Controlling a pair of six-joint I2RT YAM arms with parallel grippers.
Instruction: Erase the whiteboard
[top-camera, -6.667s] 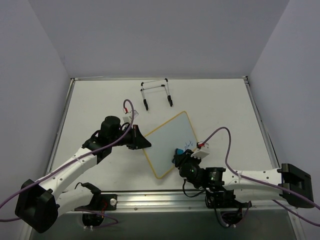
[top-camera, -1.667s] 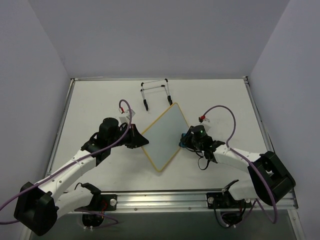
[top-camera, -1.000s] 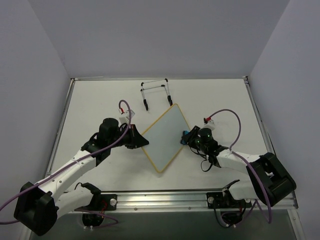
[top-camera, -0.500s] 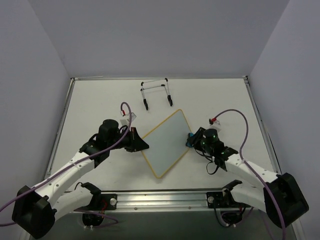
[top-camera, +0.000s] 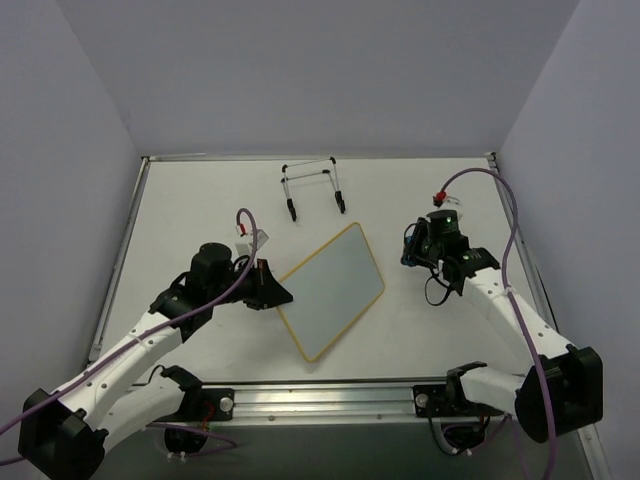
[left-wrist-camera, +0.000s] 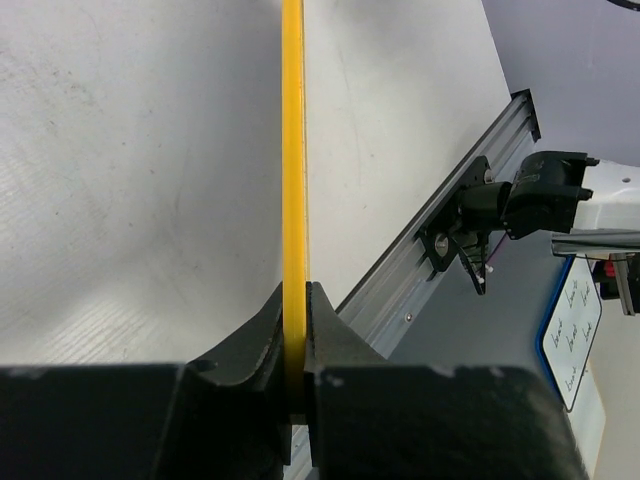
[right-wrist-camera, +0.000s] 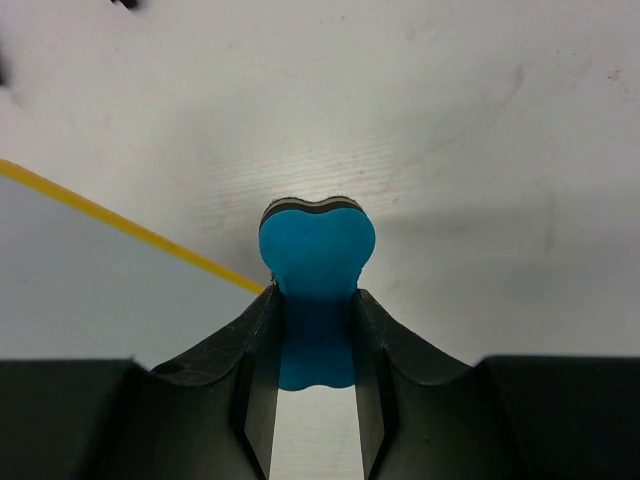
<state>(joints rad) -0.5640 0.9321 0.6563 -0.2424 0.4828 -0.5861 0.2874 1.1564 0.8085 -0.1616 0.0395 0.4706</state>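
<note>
- From above: whiteboard (top-camera: 330, 290) near the middle of the table (top-camera: 190, 200), turned cornerwise, its face plain pale grey-white.
- Left corner of its frame pinched in the left gripper (top-camera: 275, 293); silver-grey wire easel (top-camera: 312, 188) beyond the far corner, apart from it.
- Right gripper (top-camera: 408, 250) off to the right of the board, not touching it, closed on a blue eraser (top-camera: 407, 256).
- Left wrist: yellow frame edge-on, running straight up from between jaws pressed tight against it.
- Right wrist: eraser clamped upright between both fingers (right-wrist-camera: 262, 330), its rounded end poking out above the tabletop; a corner of the whiteboard at lower left.
</note>
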